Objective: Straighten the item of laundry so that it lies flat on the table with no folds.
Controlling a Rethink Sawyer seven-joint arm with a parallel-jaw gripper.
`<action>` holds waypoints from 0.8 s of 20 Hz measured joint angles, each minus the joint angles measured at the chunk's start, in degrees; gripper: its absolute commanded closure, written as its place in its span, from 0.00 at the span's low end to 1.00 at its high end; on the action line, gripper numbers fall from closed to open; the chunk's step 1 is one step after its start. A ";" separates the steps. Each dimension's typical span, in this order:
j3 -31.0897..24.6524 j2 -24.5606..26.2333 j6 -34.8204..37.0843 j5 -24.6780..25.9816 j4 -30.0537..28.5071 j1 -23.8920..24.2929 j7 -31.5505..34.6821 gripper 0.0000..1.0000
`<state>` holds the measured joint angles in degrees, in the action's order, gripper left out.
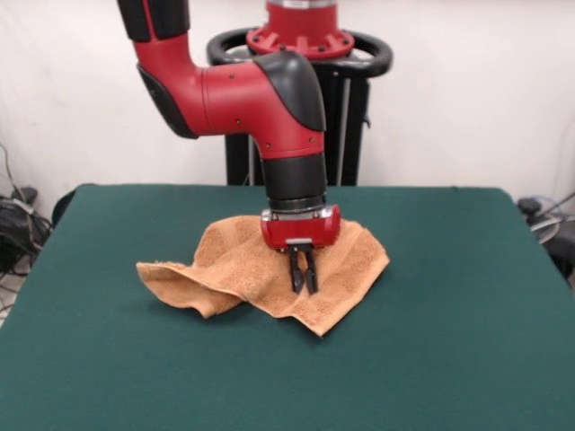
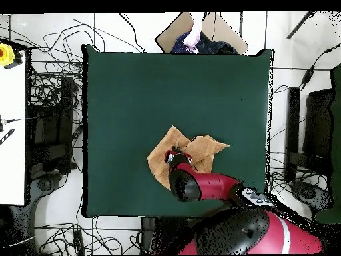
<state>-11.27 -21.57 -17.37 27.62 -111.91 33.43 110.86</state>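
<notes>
The item of laundry (image 1: 238,265), an orange-tan towel, lies crumpled near the middle of the green table (image 1: 449,287). Its left part is folded over into a raised ridge, and one corner points toward the table's front. My gripper (image 1: 304,285) points down at a slant over the towel's right half. Its dark fingers (image 1: 296,274) stand close together, with the tips in the cloth. In the overhead view the towel (image 2: 203,150) spreads out from under my red arm (image 2: 206,183), with the gripper visible at its end.
Green table surface (image 2: 133,93) stretches wide on every side of the towel. Beyond the table's edge in the overhead view are an open cardboard box (image 2: 203,30), floor cables (image 2: 50,93) and a white bench (image 2: 12,127).
</notes>
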 measured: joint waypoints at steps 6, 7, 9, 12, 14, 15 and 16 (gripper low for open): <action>0.03 1.25 -4.55 0.00 -0.91 0.71 0.00 1.00; 0.07 1.41 -5.22 0.00 -1.02 0.76 0.00 1.00; 0.20 1.76 -6.49 -0.01 -1.21 0.76 0.00 1.00; 0.31 2.29 -8.33 -0.02 -1.45 0.76 0.00 1.00; 0.27 2.71 -9.55 -0.02 -1.54 0.70 0.00 1.00; 0.26 3.02 -10.53 -0.01 -1.60 0.61 0.00 1.00; 0.21 3.37 -11.59 -0.01 -1.66 0.50 0.00 1.00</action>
<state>-11.07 -18.20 -28.97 27.61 -113.57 33.92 110.86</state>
